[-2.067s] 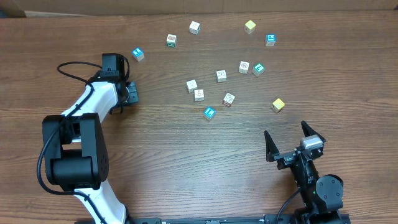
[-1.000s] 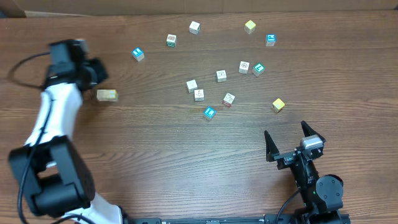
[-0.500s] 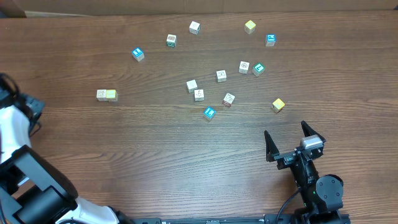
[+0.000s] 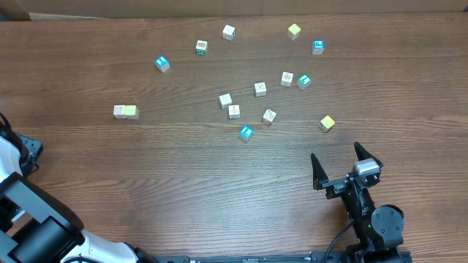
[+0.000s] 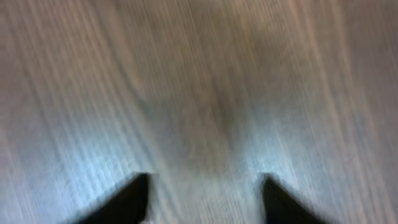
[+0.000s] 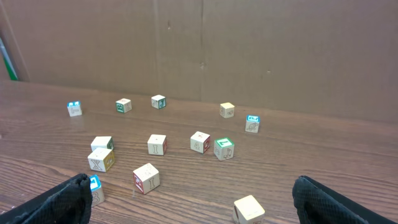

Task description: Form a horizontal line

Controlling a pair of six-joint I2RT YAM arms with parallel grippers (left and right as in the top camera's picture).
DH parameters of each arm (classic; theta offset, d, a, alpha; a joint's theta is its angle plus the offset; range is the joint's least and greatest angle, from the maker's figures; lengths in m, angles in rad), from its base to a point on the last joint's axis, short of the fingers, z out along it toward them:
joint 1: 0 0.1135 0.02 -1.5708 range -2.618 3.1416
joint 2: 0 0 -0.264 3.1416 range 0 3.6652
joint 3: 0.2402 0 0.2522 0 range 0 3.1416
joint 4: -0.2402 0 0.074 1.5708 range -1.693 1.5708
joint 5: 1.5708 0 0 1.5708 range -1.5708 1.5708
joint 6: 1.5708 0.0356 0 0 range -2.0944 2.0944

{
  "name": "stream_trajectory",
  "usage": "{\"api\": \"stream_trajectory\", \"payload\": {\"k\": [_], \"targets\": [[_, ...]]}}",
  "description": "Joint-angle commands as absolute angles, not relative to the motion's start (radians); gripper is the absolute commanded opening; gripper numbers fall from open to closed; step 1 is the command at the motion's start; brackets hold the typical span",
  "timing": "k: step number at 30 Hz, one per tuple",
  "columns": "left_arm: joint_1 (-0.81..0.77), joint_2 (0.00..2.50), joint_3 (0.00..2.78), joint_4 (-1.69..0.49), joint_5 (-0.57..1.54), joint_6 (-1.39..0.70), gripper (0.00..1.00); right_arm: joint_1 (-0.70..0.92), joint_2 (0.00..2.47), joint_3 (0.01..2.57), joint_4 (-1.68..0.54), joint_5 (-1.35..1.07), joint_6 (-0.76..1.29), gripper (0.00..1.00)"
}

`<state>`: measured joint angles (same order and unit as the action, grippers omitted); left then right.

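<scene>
Horizontal line (image 4: 125, 111): one white and one yellow cube, touching side by side, are sitting at the left of the surface (image 4: 183, 190), well apart from the scattered loose cubes (image 4: 233, 111). Left claw (image 5: 204, 183) is hanging at the far left edge. Its wrist view is showing blur, with the fingers standing apart over bare wood and gripping nothing. Right claw (image 4: 342, 165) is sitting near the bottom right, spread wide, empty.
</scene>
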<state>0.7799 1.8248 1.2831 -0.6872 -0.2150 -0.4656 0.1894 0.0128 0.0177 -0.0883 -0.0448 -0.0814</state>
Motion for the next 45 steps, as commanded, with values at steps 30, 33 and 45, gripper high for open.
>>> {"api": "stream_trajectory", "payload": {"k": [30,33,45], "targets": [[0.785,1.839,1.276,-0.703,-0.243,-0.464,0.99,0.189,0.002,0.008,-0.081,-0.043,-0.075,1.0],[0.785,1.839,1.276,-0.703,-0.243,-0.464,1.0,0.189,0.002,0.008,-0.081,-0.043,-0.075,1.0],[0.785,1.839,1.276,-0.703,-0.243,-0.464,1.0,0.19,0.002,0.008,-0.078,-0.059,-0.075,1.0]]}}
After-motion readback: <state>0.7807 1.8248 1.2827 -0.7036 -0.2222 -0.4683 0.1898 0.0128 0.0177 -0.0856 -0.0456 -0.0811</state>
